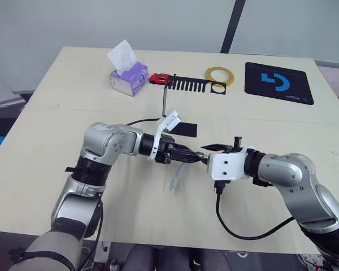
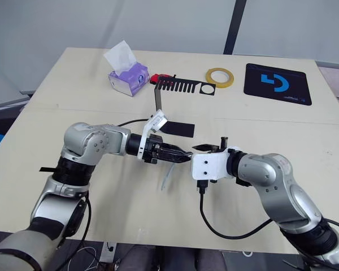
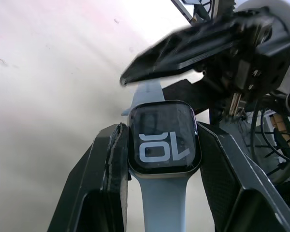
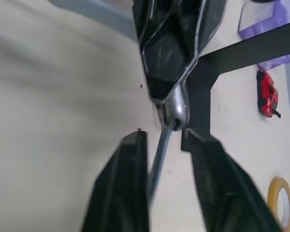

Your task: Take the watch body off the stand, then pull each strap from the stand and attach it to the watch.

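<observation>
Watch body is clamped by its side edges in the left end effector, near the middle of the left eye frame, well above the pale surface. One strap hangs limp below it; the emptied stand sits in the upper centre, beside a tissue box, a tape ring and a black mat.

In the left wrist view the screen faces the camera, its digits upside down. A strap leaves each short end, so the long axis runs between the fingers toward the right end effector.

In the right wrist view that end effector's fingers stand slightly apart around the far strap; I cannot tell whether they pinch it.

The case looks small, hard and probably smooth, best held by its rim; the straps look soft and floppy, best gripped near the connector.
</observation>
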Action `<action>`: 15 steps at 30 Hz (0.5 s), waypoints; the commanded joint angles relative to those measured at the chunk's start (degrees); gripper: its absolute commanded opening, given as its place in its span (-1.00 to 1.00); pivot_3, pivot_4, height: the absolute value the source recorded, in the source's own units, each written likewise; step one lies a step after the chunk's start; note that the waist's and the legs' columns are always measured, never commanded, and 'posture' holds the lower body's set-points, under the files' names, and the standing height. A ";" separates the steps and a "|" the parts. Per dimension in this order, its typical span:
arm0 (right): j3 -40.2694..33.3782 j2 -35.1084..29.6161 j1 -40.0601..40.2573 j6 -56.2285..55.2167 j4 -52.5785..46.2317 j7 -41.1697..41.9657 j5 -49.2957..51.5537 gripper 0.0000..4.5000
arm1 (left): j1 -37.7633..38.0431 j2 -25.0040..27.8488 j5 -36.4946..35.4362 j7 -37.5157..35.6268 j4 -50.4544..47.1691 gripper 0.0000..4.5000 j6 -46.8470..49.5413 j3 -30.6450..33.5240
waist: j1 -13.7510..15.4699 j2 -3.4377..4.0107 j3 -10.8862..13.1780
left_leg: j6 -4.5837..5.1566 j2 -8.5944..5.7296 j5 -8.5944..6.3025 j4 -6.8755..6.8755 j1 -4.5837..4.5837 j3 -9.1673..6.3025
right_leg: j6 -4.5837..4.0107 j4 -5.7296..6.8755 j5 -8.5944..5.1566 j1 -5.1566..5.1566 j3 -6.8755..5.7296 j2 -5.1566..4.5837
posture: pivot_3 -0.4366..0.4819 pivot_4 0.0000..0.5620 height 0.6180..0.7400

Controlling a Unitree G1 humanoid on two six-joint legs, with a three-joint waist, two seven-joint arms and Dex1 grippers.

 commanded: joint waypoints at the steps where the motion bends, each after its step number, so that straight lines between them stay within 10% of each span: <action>1: -6.03 -0.95 1.45 3.87 -4.50 2.34 6.16 0.52 | 0.00 3.00 1.53 -4.78 -1.85 -0.26 -7.35 -1.64 | 0.00 0.00 0.00 | 0.00 0.00 0.00 0.00 0.00 0.00 | 0.00 0.00 0.00 0.00 0.00 0.00 | -0.05 -0.47 0.97; 3: -10.63 0.02 2.63 9.19 -6.28 3.92 12.61 0.98 | 0.96 5.42 3.59 -8.58 -2.65 -0.26 -13.93 -3.41 | 0.01 0.00 0.00 | 0.00 0.00 0.00 0.00 0.00 0.00 | 0.00 0.00 0.00 0.00 0.00 0.00 | -0.05 -0.47 0.97; 15: -34.23 0.90 5.92 38.90 -12.10 5.39 53.20 0.98 | 10.35 13.19 17.81 -26.18 -2.13 -0.26 -63.00 -6.01 | 0.11 0.00 0.00 | 0.02 -0.01 -0.01 -0.03 0.00 -0.01 | -0.02 -0.05 0.00 0.01 0.00 -0.07 | -0.05 -0.47 0.97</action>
